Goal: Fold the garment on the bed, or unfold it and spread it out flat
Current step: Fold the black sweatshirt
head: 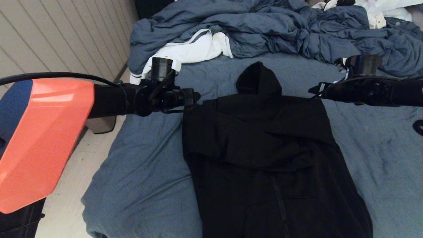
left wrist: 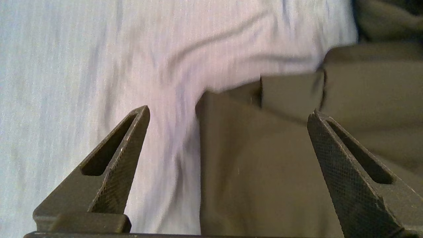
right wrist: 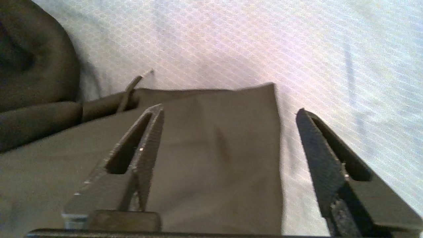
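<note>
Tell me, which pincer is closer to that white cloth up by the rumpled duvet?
The left pincer: it hangs open at the hoodie's left shoulder, just in front of the white cloth. The right pincer, also open, is at the far shoulder.

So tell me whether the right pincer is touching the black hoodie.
Apart. The right wrist view shows the right pincer open with nothing between its fingers; the black hoodie lies flat beneath them on the blue-grey sheet.

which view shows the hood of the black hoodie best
The head view: the hood lies whole, pointing up the bed from the hoodie. The right wrist view catches only a dark rounded part of it at the frame's edge. The left wrist view shows a hoodie corner, with no hood clearly visible.
</note>
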`<state>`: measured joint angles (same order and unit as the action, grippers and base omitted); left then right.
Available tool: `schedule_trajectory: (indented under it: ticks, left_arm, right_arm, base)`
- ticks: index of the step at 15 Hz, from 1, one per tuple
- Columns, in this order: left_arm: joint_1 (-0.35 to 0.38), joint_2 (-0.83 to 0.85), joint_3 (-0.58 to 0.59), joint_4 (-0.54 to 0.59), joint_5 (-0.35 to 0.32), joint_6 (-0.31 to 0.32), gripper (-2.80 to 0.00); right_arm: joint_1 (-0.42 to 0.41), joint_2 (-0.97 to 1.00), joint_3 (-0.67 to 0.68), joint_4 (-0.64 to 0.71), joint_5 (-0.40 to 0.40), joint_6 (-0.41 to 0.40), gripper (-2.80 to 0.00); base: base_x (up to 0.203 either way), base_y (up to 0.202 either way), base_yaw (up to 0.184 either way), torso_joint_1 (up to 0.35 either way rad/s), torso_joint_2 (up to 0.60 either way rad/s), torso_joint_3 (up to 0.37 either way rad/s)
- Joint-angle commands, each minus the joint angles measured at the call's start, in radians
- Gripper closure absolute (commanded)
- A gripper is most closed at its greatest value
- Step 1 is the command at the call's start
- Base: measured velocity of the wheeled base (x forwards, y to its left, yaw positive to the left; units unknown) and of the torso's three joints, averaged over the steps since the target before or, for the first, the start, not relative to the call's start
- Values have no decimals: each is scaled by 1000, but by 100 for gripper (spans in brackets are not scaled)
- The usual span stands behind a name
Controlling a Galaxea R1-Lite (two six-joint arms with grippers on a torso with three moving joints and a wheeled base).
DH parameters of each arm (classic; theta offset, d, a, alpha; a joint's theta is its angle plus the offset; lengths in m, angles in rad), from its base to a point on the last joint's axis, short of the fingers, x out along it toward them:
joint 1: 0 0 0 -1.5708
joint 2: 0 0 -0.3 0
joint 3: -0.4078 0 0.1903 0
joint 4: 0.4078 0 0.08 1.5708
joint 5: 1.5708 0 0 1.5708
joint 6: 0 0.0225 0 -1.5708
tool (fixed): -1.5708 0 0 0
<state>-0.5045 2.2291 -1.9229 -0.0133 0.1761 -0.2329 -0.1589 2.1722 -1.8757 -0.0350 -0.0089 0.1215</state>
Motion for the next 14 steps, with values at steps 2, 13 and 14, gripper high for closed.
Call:
schedule_trajectory:
  ticks: [2,13,14]
  left_arm:
    - [0,-80,48,49,2,-30,-280]
    - [-59,-541,861,115,-15,-87,0]
    - [-77,-551,927,69,-15,-102,0]
  right_arm:
    - [-4,-122,103,1,2,-1,-280]
    - [-40,-718,794,388,134,-125,0]
    - [-56,-729,861,390,137,-144,0]
  base:
    - [0,0,0,0,0,0]
    - [0,0,0,0,0,0]
    - [0,0,0,0,0,0]
